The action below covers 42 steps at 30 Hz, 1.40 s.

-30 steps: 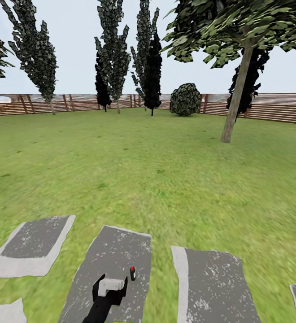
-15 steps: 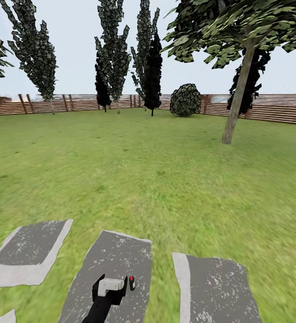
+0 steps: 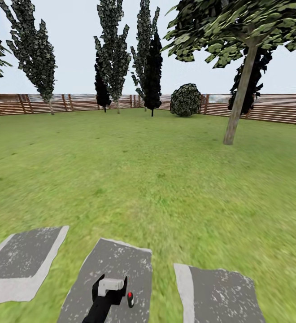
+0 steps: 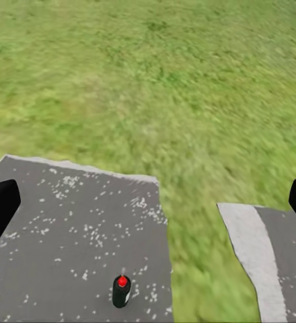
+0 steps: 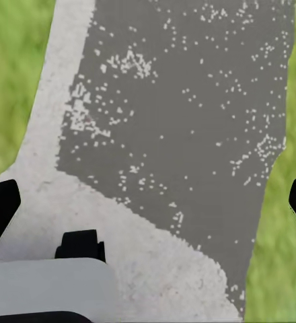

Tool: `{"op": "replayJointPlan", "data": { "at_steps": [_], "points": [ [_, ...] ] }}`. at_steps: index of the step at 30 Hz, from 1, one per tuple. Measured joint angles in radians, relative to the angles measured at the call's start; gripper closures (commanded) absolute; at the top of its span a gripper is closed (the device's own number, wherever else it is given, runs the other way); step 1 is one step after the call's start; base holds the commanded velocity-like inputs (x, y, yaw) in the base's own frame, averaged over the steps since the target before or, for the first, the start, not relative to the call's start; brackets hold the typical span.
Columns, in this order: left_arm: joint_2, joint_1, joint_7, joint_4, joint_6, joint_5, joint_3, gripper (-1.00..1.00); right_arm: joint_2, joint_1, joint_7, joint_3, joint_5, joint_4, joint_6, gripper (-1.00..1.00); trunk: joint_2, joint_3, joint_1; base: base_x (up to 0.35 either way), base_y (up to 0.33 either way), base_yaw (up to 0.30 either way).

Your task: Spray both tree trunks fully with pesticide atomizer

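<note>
atomizer [image 3: 130, 299] stands on a paving slab [image 3: 116, 264] well below the left gripper [image 4: 148, 202] — fingers spread wide, empty — not yet placed for a grab.

Open lawn [image 3: 134, 179] ahead — only trees and a bush standing between the grey paving slabs [image 3: 112, 273] at the near edge and the far fence [image 3: 273, 107]. Only upright obstacle nearby: one leaning grey-brown tree trunk [image 3: 238, 98] toward the far right. Small dark bottle with a red spot [image 4: 122, 291] upright on the middle slab — bare stone all around it.
</note>
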State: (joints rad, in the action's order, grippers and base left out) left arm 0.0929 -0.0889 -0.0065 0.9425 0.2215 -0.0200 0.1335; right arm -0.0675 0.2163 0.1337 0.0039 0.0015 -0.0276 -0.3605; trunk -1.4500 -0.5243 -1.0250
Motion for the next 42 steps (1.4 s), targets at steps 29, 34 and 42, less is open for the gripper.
{"op": "replayJointPlan", "data": {
  "at_steps": [29, 34, 42],
  "points": [
    [-0.001, 0.0, 0.0, 0.0, 0.001, 0.0, 0.0, -1.0, 0.0, 0.0, 0.0, 0.0, 0.001, 0.0, 0.001, -1.0, 0.0, 0.0, 0.0, 0.172, 0.0, 0.0],
    [-0.001, 0.0, 0.0, -0.001, 0.001, 0.0, 0.0, -1.0, 0.0, 0.0, 0.0, 0.0, 0.002, 0.0, 0.001, -1.0, 0.0, 0.0, 0.0, 0.009, 0.0, 0.0],
    [0.0, 0.0, 0.0, -0.001, -0.003, 0.0, 0.001, -1.0, -0.032, 0.001, 0.003, -0.002, -0.001, 0.004, -0.001, -1.0, 0.0, 0.0, 0.0, 0.001, 0.0, 0.0]
  ]
}}
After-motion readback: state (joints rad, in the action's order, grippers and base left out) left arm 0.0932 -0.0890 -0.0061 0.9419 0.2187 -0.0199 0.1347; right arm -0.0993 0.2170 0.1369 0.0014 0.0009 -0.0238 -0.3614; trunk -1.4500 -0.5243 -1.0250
